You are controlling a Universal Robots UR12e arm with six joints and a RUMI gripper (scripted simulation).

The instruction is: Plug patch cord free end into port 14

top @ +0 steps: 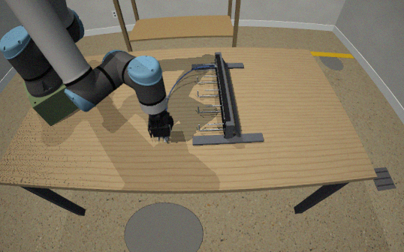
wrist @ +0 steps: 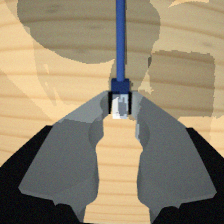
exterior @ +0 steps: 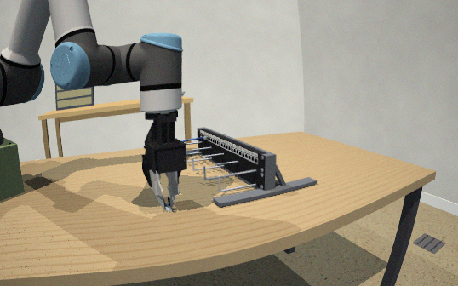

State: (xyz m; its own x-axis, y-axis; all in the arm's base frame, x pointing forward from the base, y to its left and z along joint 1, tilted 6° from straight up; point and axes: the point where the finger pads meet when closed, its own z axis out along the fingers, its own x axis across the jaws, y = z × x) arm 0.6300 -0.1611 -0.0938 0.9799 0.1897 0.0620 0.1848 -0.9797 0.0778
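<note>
The gripper points straight down at the wooden table, its jaws drawn narrow and clamped on the plug of the blue patch cord. Only the wrist view makes this plain: the two grey fingers pinch the pale plug from either side, and the cord leaves it toward 12 o'clock across the wood. Whether the latch faces up is hard to judge here; the plug shows only as a small light block with dark edges.

From the top view the plug itself is too small to make out under the gripper, but this view shows what the wrist camera cannot: the cord arcs from the gripper toward 1 o'clock, reaching the far end of the rack, where its other end is plugged in. The rack stands upright on two flat feet, at about 3 o'clock from the gripper and near it, with thin metal rods sticking out toward the arm.

The exterior view adds height: the fingertips sit right at the table surface, well below the row of ports along the rack's face.
</note>
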